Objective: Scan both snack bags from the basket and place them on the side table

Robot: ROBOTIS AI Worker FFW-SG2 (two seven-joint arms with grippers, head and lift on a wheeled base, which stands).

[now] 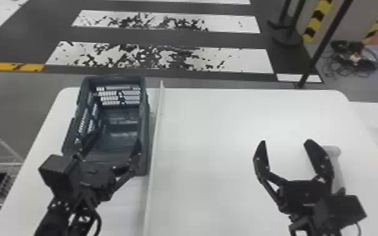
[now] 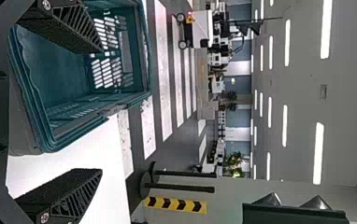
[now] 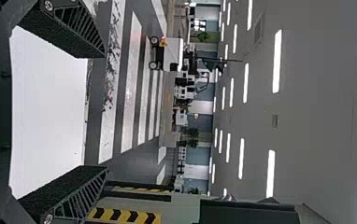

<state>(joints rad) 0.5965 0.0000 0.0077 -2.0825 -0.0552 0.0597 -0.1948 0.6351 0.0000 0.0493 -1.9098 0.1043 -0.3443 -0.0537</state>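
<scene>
Dark, the basket at frame left runs lengthwise away from the wide-spread left gripper at its near end, the right gripper, also wide, well apart.

The head view looks down past left pincer and right pincer. Wrist views face outward, close; head and left share the basket beyond left pincer.

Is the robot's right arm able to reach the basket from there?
Probably not easily: the basket sits across the white divider from the right gripper, and the left gripper, at the basket's near end, might get in its way.
</scene>
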